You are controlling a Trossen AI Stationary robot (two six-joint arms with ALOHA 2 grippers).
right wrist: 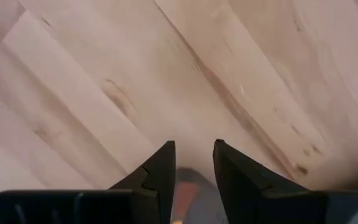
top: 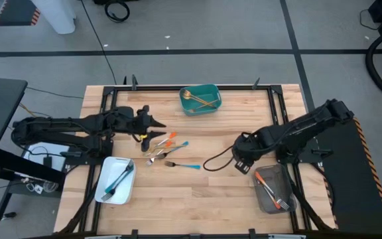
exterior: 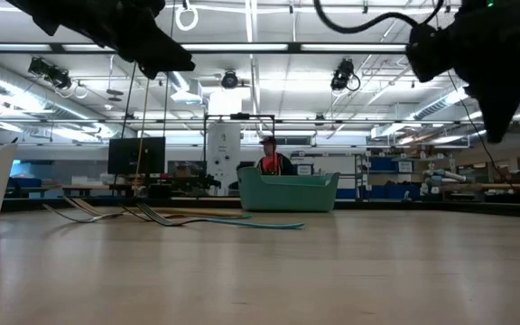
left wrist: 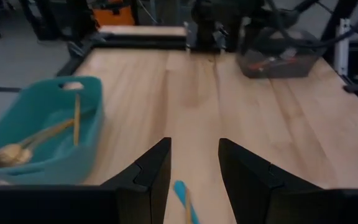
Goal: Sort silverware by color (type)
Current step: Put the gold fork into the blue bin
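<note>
Loose silverware (top: pixel 168 149) lies in a small heap at the table's middle left: orange-handled and blue-handled pieces, with one blue-handled fork (top: pixel 184 165) a little apart. My left gripper (top: pixel 159 131) hangs open above the heap's far left side. In the left wrist view a blue handle (left wrist: pixel 185 202) shows below the gap of my left gripper (left wrist: pixel 194 146). My right gripper (top: pixel 243 158) points down, open, over bare wood right of the middle, with the grey tray's edge and an orange handle showing between its fingers (right wrist: pixel 194 146). Both grippers are high above the table in the low view.
A teal tray (top: pixel 201 99) with gold pieces stands at the far middle. A white tray (top: pixel 115 179) with blue-handled pieces sits near left. A grey tray (top: pixel 272 189) with orange-handled pieces sits near right, close to my right gripper. Bare wood lies between the heap and my right gripper.
</note>
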